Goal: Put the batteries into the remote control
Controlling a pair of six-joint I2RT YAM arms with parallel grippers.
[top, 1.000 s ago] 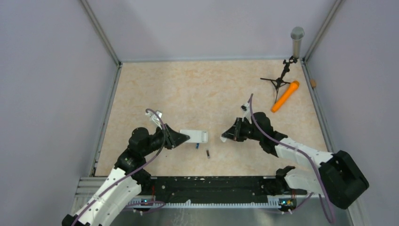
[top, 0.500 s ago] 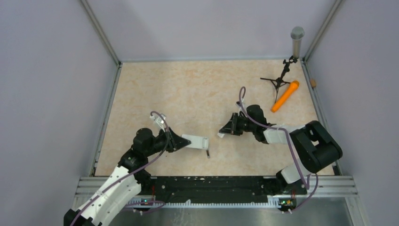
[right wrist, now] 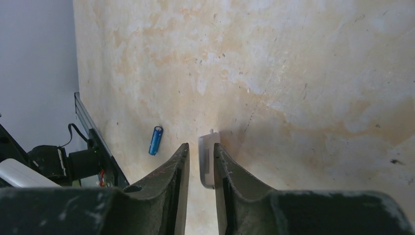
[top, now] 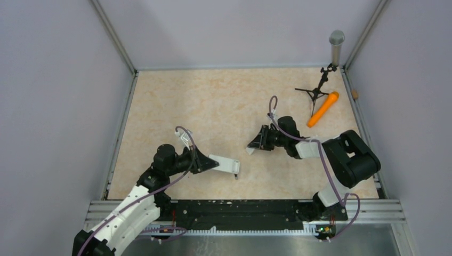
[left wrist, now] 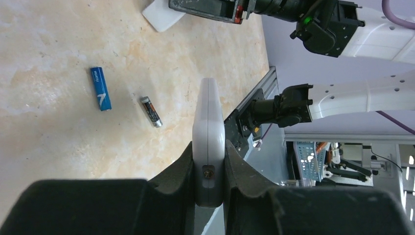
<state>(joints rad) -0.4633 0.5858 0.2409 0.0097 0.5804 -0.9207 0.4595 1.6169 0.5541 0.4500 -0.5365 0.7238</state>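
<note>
**Left hand** [left wrist: 209,157]: the fingers are closed on the small white-grey rectangular remote control [left wrist: 208,110]. It is held roughly flat over the beige marbled tabletop [top: 213,101], near the front edge.

**Batteries:** the thin blue cylindrical battery [left wrist: 100,95] and the thin dark brown-black cylindrical battery [left wrist: 150,111] lie flat on the tabletop. They are just beside each other, not touching, and both are outside the remote control.

**Right hand** [right wrist: 200,149]: the fingers are almost together, letting go of a small white flat plate [right wrist: 207,164]. The hand is low over the tabletop, right of the remote control and apart from it.

An orange microphone [top: 323,109] lies at the far right.
</note>
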